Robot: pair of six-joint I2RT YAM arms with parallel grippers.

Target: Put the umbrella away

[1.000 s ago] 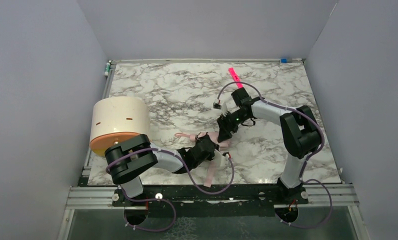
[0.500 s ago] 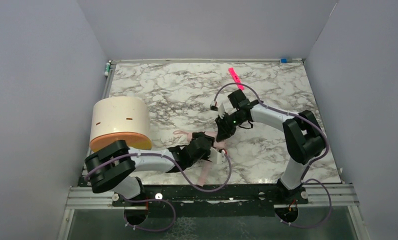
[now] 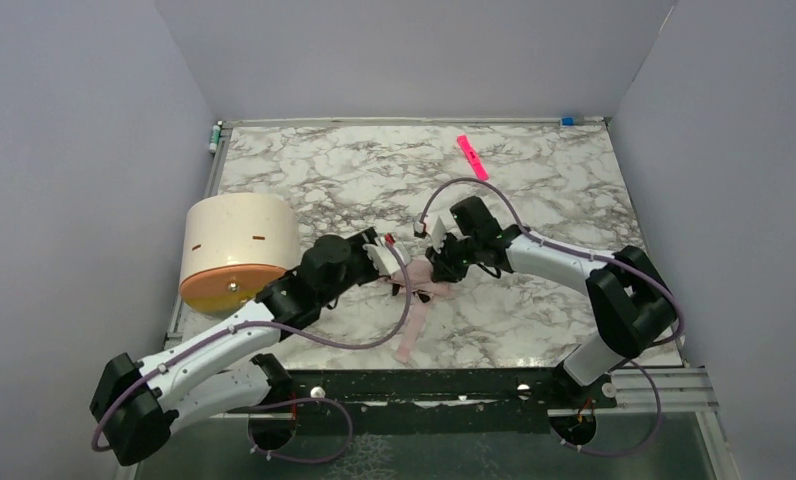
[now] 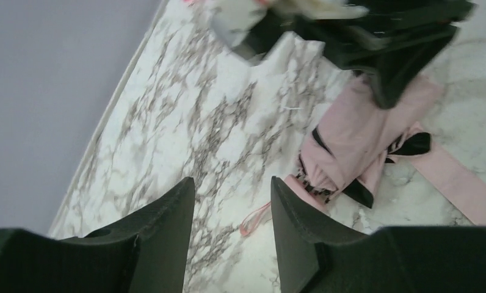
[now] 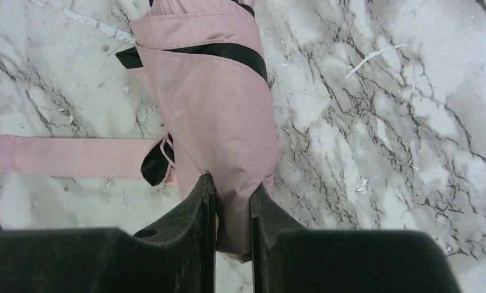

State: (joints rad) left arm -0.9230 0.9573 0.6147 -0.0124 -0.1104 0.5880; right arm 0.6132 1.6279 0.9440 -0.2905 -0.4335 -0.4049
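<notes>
The pale pink folded umbrella point(image 3: 421, 282) lies on the marble table point(image 3: 324, 180), black lining showing at its folds point(image 5: 210, 104). Its flat pink strap point(image 3: 410, 335) trails toward the near edge. My right gripper point(image 5: 232, 195) is shut on one end of the umbrella's fabric; from above it sits at the bundle's right side point(image 3: 437, 267). My left gripper point(image 4: 232, 190) is open just left of the umbrella point(image 4: 356, 137), with only marble and a thin pink cord loop point(image 4: 256, 220) between its fingers. In the top view the left gripper point(image 3: 386, 258) hovers at the umbrella's left end.
A cream cylinder with an orange end point(image 3: 239, 250) lies on its side at the table's left, close behind the left arm. A bright pink strip point(image 3: 471, 156) lies at the back right. Grey walls enclose the table on three sides.
The left arm let go and swung from the umbrella's near side round to its left, jaws now open. The right gripper shut on the umbrella's fabric.
</notes>
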